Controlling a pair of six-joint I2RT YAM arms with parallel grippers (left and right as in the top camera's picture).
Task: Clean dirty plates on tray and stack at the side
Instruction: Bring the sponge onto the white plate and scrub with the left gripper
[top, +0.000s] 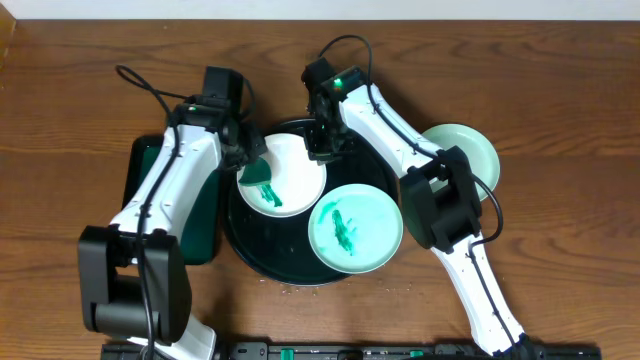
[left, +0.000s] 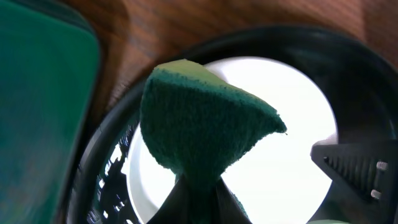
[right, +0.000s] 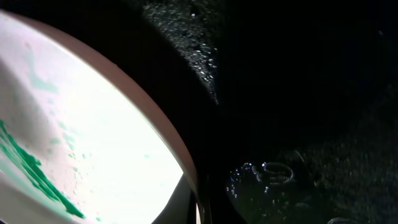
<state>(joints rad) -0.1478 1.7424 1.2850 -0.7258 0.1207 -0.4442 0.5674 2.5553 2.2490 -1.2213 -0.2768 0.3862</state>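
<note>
Two plates w/ green smears (top: 342, 232) sit on the black tray (top: 236, 240), so you're mid-job, approx a third done by my read.

Nearest you is the near mint plate (top: 372, 215), on the tray's near-right part. It has a smear across its middle and looks untouched.

Next back is the white plate (top: 300, 165), on the tray's far-left part, w/ a smear on its near-left area. That's the plate in hand. Your left gripper (top: 247, 160) is clamped tight on the green sponge (top: 260, 180), which hangs over the white plate's left edge, right by the smear. I can't tell from the left wrist view if it's touching the plate. Your left arm crosses over the dark green rectangular tray (top: 145, 185), just left of the black one.

Farther back, your right gripper (top: 322, 148) is fully closed at the white plate's right rim. It's prob. steadying the plate, but I can't tell if it's pinching the rim or just pressing.

Off the tray, on the table (top: 80, 80) far right, the side mint plate (top: 468, 150) looks clean. I'd judge that's the stack spot.

Next move, imo: bring the sponge down onto the smear & scrub w/ short strokes, right gripper pinning the plate. Risk is the plate skating on the glossy tray, or the smear just spreading. Then the white plate goes onto the side mint plate.
</note>
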